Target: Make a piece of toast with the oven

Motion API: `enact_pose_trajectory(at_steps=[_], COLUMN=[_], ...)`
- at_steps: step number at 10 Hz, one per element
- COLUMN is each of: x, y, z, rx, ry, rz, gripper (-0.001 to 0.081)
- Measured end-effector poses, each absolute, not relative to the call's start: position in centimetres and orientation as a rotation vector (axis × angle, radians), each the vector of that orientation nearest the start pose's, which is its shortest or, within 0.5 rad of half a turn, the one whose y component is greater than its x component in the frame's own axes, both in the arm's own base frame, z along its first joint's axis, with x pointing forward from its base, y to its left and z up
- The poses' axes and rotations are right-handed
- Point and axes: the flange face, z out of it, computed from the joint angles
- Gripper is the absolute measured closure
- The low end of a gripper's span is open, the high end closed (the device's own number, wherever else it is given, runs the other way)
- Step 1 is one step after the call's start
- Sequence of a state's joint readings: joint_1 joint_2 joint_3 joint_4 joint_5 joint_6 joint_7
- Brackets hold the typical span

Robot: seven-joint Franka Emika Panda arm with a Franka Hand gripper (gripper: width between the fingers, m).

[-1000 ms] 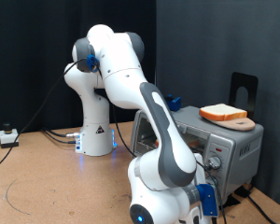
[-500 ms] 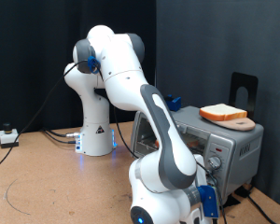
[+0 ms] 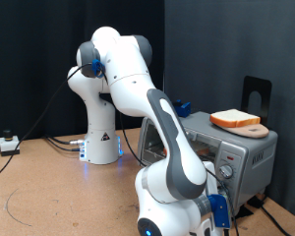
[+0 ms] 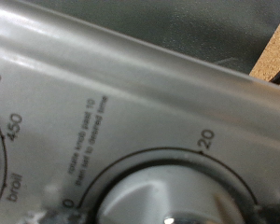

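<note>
Hand point(image 3: 224, 175) at oven point(image 3: 248, 149) knob point(image 4: 163, 201); opening unseen.

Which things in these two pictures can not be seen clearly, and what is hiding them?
- End effector: only partly visible in the exterior view; the hand's own body covers its fingers.
- Oven: the arm hides part of its glass door in the exterior view, so the inside cannot be fully seen.
- Timer knob: cut off by the wrist view's edge and blurred; its setting is unreadable.
- Piece of toast: on the board on top of the oven; surface too small to judge browning.
</note>
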State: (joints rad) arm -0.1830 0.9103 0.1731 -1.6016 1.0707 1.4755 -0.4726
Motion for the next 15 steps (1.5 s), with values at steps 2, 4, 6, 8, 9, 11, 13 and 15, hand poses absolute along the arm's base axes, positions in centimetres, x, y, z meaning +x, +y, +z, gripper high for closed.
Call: enact_pose_trajectory(at_steps=[2, 4, 6, 8, 9, 11, 13, 15], x=[60.4, 60.4, 60.4, 60.4, 60.4, 60.4, 60.4, 60.5], y=[8.5, 8.5, 8.5, 8.3, 8.2, 7.9, 7.5, 6.9], z=[12.5, 12.5, 12.5, 12.4, 12.3, 12.3, 12.2, 12.1], rx=[-1.697, -1.697, -1.697, -1.7, -1.701, -1.703, -1.706, -1.71], ry=[0.081, 0.081, 0.081, 0.087, 0.09, 0.094, 0.102, 0.113], rz=[0.648, 0.648, 0.648, 0.648, 0.648, 0.646, 0.643, 0.638], gripper=[0.0475, 0.0475, 0.0475, 0.046, 0.0289, 0.0084, 0.0024, -0.0003])
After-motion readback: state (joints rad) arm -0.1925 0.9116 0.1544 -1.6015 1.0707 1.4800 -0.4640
